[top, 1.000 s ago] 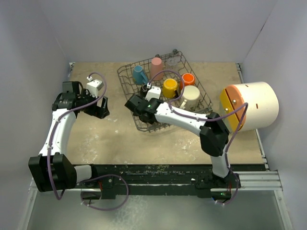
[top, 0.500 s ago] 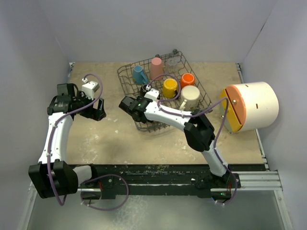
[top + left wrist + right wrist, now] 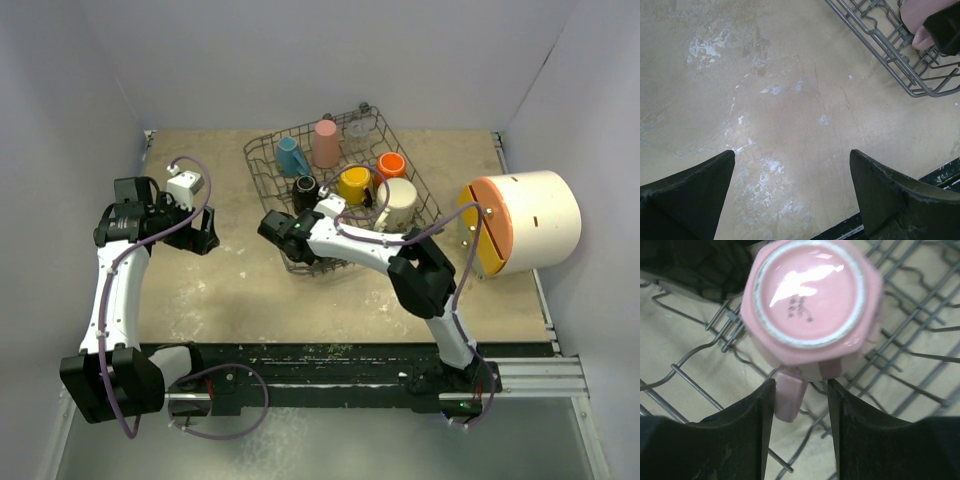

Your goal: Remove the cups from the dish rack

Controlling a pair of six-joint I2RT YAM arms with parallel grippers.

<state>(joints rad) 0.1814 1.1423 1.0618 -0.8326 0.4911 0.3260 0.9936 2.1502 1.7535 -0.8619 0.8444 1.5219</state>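
From above, the dish rack [image 3: 268,170] sits at the back of the desk [image 3: 200,290] and holds most of the cups: the blue mug [image 3: 292,157], pink tumbler [image 3: 325,143], clear glass [image 3: 358,127], orange mug [image 3: 391,164], yellow mug [image 3: 354,184], black mug [image 3: 305,191] and cream mug [image 3: 397,203]. The right tool [image 3: 283,232] reaches into the rack's near left corner, while the left tool [image 3: 205,232] hangs over bare desk left of the rack, probably to stay clear. The left wrist view shows the left tool [image 3: 791,155] spread fully wide with nothing in it, the rack's corner [image 3: 890,55] at upper right. The right wrist view looks down on the pale pink mug [image 3: 812,300], upside down on the rack wires, likely left that way to drain. The right tool [image 3: 801,385] stands half open astride the mug's handle [image 3: 790,397], one finger touching it and a gap at the other, so the grip looks not yet made
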